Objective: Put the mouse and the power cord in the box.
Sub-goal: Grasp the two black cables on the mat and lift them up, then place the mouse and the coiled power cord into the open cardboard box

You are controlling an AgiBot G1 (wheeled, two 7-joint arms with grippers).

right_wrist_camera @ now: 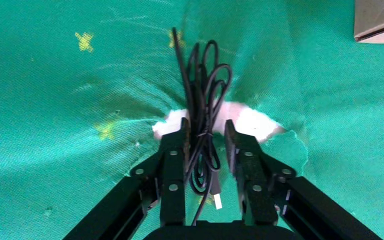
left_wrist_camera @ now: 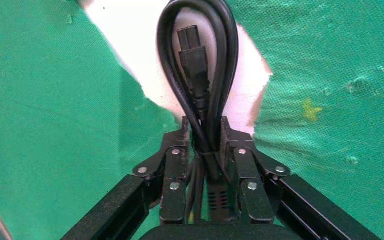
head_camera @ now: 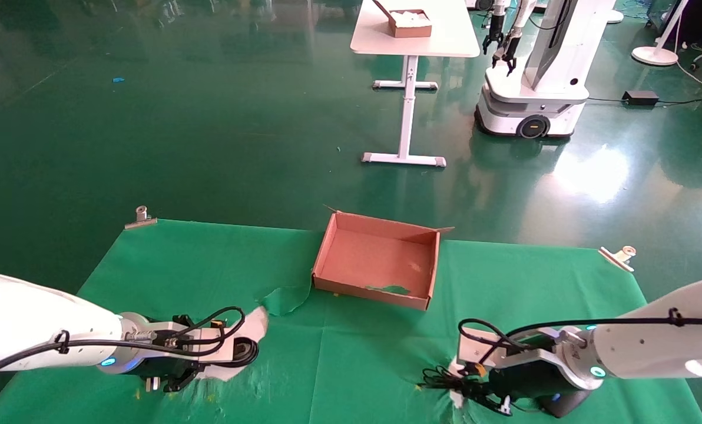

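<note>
Closing its fingers around the power cord (left_wrist_camera: 200, 80) bundle, the left pincer (left_wrist_camera: 203, 145) is sitting low at the near left of the green-covered bench (head_camera: 357, 365), over a torn patch. The right pincer (right_wrist_camera: 205, 142), near right, is closing around a tangle of thin black wire (right_wrist_camera: 202, 100). The box (head_camera: 377, 260) is lying empty between them, farther back at the centre.

The mouse's body is hidden; only its thin wire (right_wrist_camera: 202, 110) shows.
</note>
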